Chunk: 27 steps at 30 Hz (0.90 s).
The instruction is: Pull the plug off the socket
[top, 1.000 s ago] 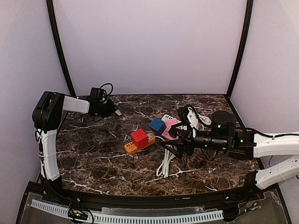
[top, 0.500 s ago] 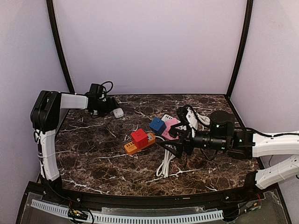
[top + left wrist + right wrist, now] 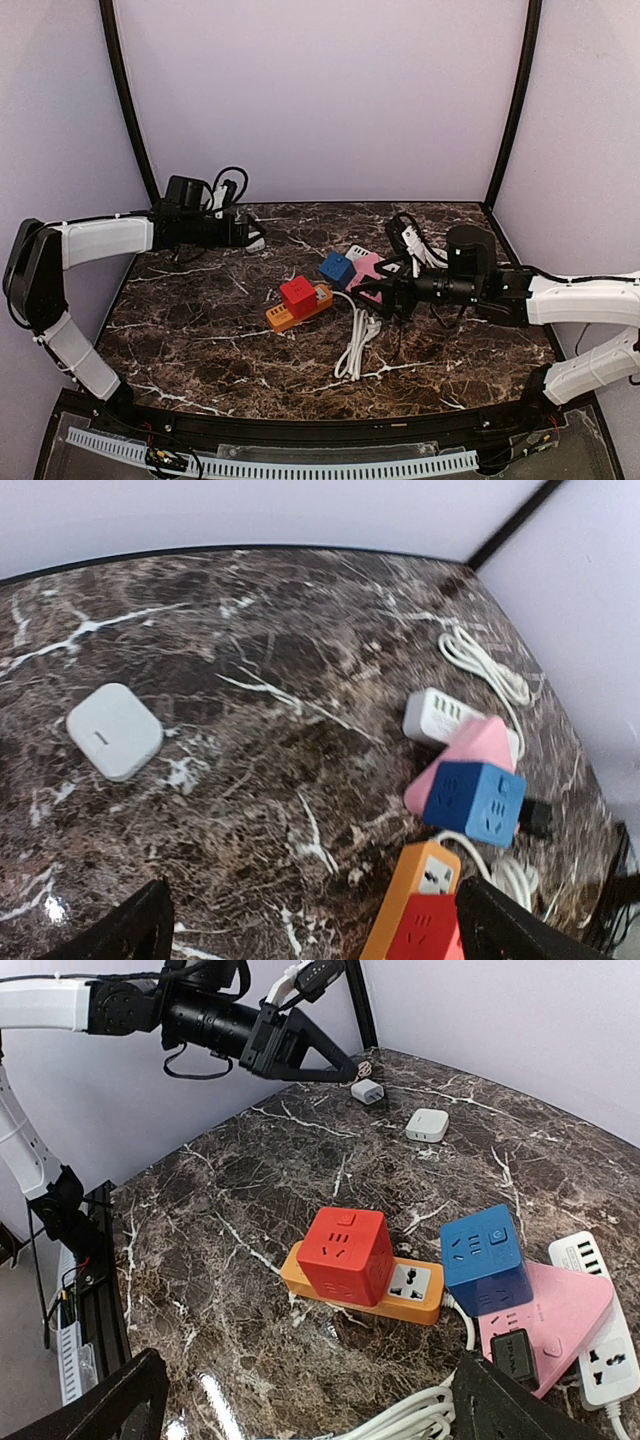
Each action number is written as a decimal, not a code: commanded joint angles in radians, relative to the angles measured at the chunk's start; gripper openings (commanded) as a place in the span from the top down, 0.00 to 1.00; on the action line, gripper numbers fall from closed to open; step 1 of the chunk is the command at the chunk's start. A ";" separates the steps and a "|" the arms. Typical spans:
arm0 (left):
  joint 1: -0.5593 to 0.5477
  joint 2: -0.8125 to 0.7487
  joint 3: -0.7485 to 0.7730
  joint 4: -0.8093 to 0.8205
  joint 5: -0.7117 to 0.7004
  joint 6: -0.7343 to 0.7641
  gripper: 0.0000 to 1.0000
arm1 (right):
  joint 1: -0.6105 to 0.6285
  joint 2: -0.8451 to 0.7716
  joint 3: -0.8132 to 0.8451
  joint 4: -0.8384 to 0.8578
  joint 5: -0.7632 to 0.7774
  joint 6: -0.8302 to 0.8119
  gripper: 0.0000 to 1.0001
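The rounded white square plug lies loose at the far left of the dark, white-veined marble bench, just beside the left gripper, whose jaws gape empty. Mid-bench, a red cube socket sits on an orange power strip. To its right the right gripper hangs spread wide, holding nothing. Plain lilac walls enclose the bench.

Lab enclosure: plain walls, marble tabletop.

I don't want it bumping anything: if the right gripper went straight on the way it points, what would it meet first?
The right gripper would likely meet the red cube on the orange power strip first; depth is unclear.
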 commanded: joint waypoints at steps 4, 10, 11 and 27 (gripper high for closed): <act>-0.184 -0.075 -0.096 -0.079 0.073 0.320 0.01 | -0.079 0.028 0.024 0.058 -0.122 0.068 0.01; -0.255 -0.124 -0.142 -0.061 0.077 0.393 0.01 | -0.102 0.019 -0.011 0.116 -0.165 0.101 0.01; -0.256 -0.119 -0.140 -0.060 0.078 0.397 0.01 | -0.104 0.022 -0.011 0.119 -0.168 0.104 0.01; -0.328 0.070 -0.015 -0.105 0.031 0.567 0.01 | -0.119 0.030 -0.029 0.139 -0.185 0.122 0.01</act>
